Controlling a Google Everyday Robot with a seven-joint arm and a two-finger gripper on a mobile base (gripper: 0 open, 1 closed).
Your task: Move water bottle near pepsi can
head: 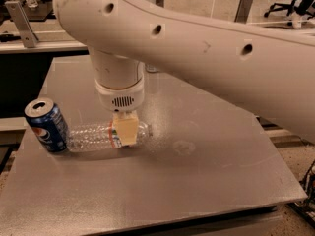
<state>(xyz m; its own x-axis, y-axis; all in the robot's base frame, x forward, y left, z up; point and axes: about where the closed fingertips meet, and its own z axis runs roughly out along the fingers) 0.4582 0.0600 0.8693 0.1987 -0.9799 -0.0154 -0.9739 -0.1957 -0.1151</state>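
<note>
Right beside the pepsi can (48,129), on the side away from the desk's near-left edge, the water bottle (91,136) lies flat on the grey desk (206,181). Its clear ribbed body runs away from the can, and its nearer end is either touching the can's wall or only just clear of it; I cannot tell which. The gripper (125,131) hangs straight down from the big white arm (211,53) over the far half of the bottle from the can. Its tan fingers (127,124) are opening around the banded label, so the bottle is being released. Judged from this, the move is all but done, and the risk now lies in going too far. Any further push toward the can would drive the bottle's end into it and could tip or slide the can toward the desk edge just behind it. Letting go carries its own hazard: a round bottle on its side may roll once freed, and a finger catching the label on the way up could drag it away from the can.
</note>
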